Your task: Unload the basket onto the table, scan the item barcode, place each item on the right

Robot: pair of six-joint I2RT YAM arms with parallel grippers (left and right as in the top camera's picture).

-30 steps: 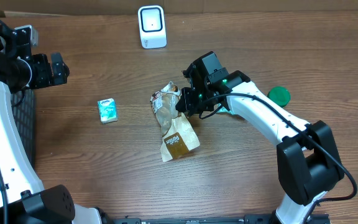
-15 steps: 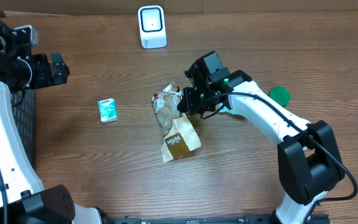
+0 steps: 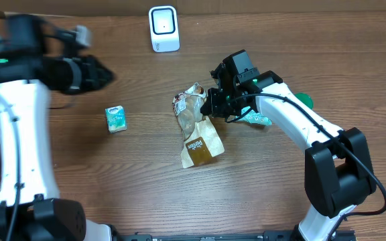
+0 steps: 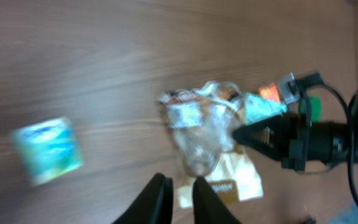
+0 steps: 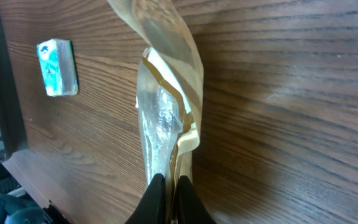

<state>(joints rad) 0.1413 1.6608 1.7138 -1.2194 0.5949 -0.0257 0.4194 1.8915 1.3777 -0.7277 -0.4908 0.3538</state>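
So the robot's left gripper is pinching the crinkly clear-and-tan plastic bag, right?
No. It is the right gripper that is pinching the crinkly clear-and-tan plastic bag. The right wrist view shows it shut on the bag's edge. The left gripper holds nothing.

My left gripper (image 3: 104, 75) has swung out from the far left toward the middle, blurred, its fingers (image 4: 157, 190) now close together on nothing; my right gripper (image 3: 212, 107) has carried the bag (image 3: 198, 130) rightward and turned it; a teal packet (image 3: 254, 119) now shows under that arm.
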